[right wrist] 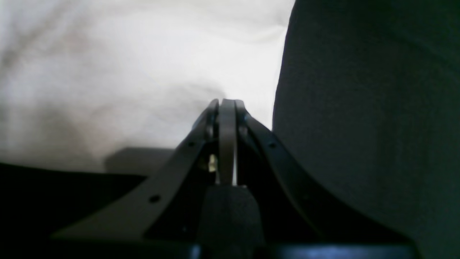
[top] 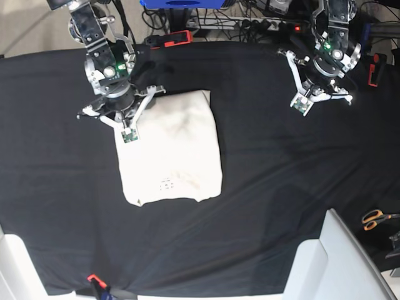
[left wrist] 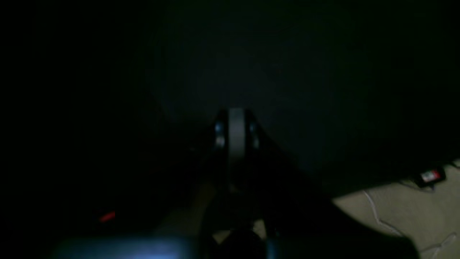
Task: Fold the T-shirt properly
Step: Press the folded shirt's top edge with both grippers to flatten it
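Here the T-shirt (top: 170, 147), a folded oblong with its long axis running from far edge to near edge, lies left of the counter (top: 281, 162) centre. The right pincer (right wrist: 227, 104), jaws closed and empty, sits at its far-left corner; the left pincer (left wrist: 236, 124), likewise closed, stands well apart.

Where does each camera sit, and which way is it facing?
Left wrist: on the left arm, aimed past the shut left gripper at the dark black cloth.
Right wrist: behind the shut right gripper, facing the T-shirt.
Base: overhead, looking down on both arms.
Shared: base and right wrist both show the T-shirt.
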Robot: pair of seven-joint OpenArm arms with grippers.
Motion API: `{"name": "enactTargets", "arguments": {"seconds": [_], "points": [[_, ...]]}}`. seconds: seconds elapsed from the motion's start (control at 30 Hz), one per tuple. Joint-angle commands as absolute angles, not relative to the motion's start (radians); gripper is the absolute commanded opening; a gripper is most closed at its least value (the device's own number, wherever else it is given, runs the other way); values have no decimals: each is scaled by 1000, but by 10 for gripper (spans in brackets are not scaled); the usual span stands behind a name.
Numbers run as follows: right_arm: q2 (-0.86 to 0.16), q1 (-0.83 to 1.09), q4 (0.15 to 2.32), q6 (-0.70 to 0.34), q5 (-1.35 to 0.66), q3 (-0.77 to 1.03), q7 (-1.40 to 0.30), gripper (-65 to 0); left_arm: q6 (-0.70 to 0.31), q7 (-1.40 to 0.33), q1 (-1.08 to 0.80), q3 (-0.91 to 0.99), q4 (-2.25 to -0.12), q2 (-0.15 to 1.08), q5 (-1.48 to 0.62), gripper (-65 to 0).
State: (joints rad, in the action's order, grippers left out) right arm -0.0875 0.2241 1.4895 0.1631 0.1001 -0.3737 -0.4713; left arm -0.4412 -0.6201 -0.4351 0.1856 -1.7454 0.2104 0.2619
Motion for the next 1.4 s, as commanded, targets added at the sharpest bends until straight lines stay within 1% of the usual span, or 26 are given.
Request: {"name": "enactTargets", "arguments": {"seconds": [0.0, 0.13, 0.23, 0.5, 0.6, 0.73, 0.87, 0.97, 1.03, 1.23, 1.37], "points": [[-87, 219, 1481, 166, 105, -374, -460, -647, -430, -601, -429, 191, -1764, 220, 263, -650], [-88, 225, 1423, 166, 105, -363, -395, -647, -430, -599, -429, 191, -1762, 220, 263, -650], [-88, 243, 1394, 166, 105, -321, -390, -647, -430, -599, -427, 191, -1762, 220, 269, -650], [-88, 280, 1443, 168, 105, -317, -397, -648, -430, -599, -423, 191, -1758, 222, 269, -650], [-88, 321, 1497, 168, 107, -303, -409, -648, -430, -598, -421, 191, -1758, 222, 269, -650], [-62, 344, 1600, 168, 108, -311, -475, -648, -430, -598, -410, 185, -1758, 222, 265, -650], [-59, 354, 1699, 168, 110, -311, -529, -648, -430, -599, -386, 182, -1759, 216, 262, -650], [-61, 349, 1788, 168, 110, -311, -570, -648, -430, -596, -358, 180, -1779, 176, 262, -650], [-61, 337, 1811, 168, 110, -312, -599, -648, -430, -596, -340, 159, -1794, 133, 260, -650], [-61, 305, 1779, 166, 110, -312, -605, -648, -430, -596, -305, -64, -1788, 36, 260, -650], [-61, 289, 1738, 166, 110, -314, -601, -647, -429, -595, -251, -136, -1739, -36, 262, -650]]}}
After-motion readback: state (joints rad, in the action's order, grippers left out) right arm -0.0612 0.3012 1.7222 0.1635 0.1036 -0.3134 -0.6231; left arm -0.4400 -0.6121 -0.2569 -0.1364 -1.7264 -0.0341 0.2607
